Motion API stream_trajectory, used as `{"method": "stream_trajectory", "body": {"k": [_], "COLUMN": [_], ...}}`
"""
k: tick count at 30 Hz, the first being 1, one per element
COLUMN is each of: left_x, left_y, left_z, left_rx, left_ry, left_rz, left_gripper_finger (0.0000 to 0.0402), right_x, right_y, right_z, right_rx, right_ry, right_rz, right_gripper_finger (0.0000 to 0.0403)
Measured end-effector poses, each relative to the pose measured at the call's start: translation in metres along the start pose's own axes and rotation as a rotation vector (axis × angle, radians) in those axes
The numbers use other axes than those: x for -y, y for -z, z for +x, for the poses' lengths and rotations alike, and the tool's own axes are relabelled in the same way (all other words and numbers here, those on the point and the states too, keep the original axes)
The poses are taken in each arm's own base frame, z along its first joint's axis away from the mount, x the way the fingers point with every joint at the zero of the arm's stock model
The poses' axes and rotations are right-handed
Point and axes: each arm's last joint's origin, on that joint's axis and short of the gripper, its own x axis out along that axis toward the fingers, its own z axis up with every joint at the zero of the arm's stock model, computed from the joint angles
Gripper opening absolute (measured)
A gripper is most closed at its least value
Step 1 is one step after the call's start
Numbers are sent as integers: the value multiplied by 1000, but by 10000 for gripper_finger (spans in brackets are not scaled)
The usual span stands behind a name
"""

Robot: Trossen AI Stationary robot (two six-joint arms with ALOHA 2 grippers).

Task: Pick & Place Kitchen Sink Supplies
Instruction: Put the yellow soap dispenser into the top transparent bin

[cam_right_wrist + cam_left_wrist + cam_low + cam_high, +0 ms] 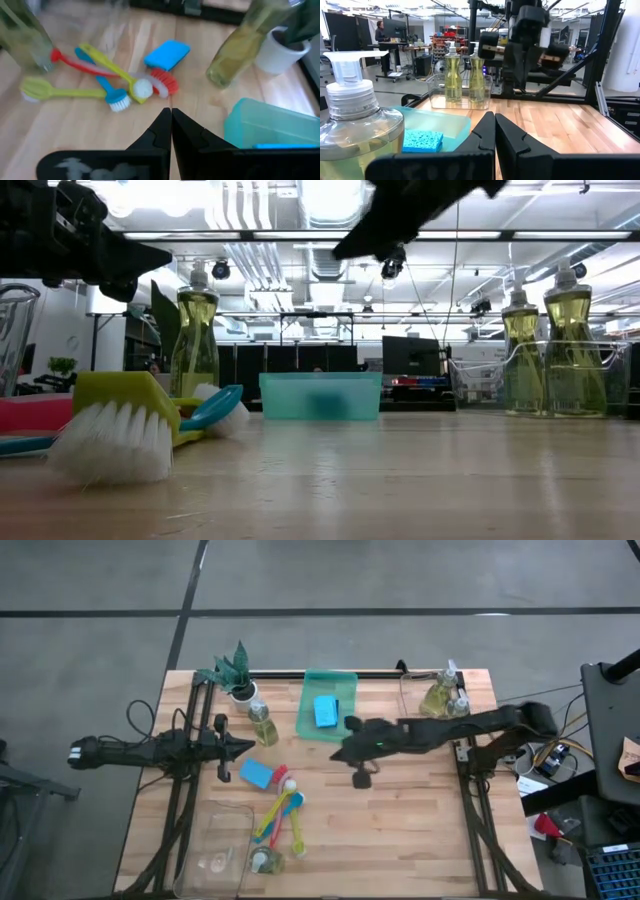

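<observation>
Both grippers are shut and hover above the table, touching nothing. My left gripper (248,747) (495,127) points toward the table's right, just near of a clear soap bottle (262,724) (355,130). My right gripper (336,754) (171,119) points toward the table's left, near of the green tray (345,690) that holds a blue sponge (326,710) (422,140). A second blue sponge (258,773) (167,54) lies flat on the table. Beside it lie several brushes (282,815) (107,82) with red, yellow, blue and green handles.
A potted plant (235,670) stands at the far left. A clear tray (455,708) at the far right holds two soap bottles (465,75). Another clear tray (210,840) sits at the near left with a bottle (265,860) standing beside it. Bare wood lies near right.
</observation>
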Motion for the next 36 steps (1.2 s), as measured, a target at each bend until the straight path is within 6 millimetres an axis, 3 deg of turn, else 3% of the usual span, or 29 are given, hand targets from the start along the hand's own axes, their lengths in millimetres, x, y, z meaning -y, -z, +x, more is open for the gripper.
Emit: {"method": "stream_trajectory", "body": {"k": [7,10,14,21,36], "left_x": [0,0,0,0,0], "left_y": [0,0,0,0,0], "left_z": [0,0,0,0,0], "left_rx": [0,0,-2,-2,0], "left_ry": [0,0,0,0,0], "left_rz": [0,0,0,1,0], "left_gripper_finger": [3,3,3,3,3], "right_x": [-3,-1,-2,-6,-16], "right_y": [28,41,59,87,134], "right_z": [-59,-82,-106,-131,-165], "right_rx": [165,165,176,239,590], "right_ry": [35,141,176,143,-32], "right_rz": [61,0,96,189,120], "right_gripper_finger": [8,8,8,8,8]}}
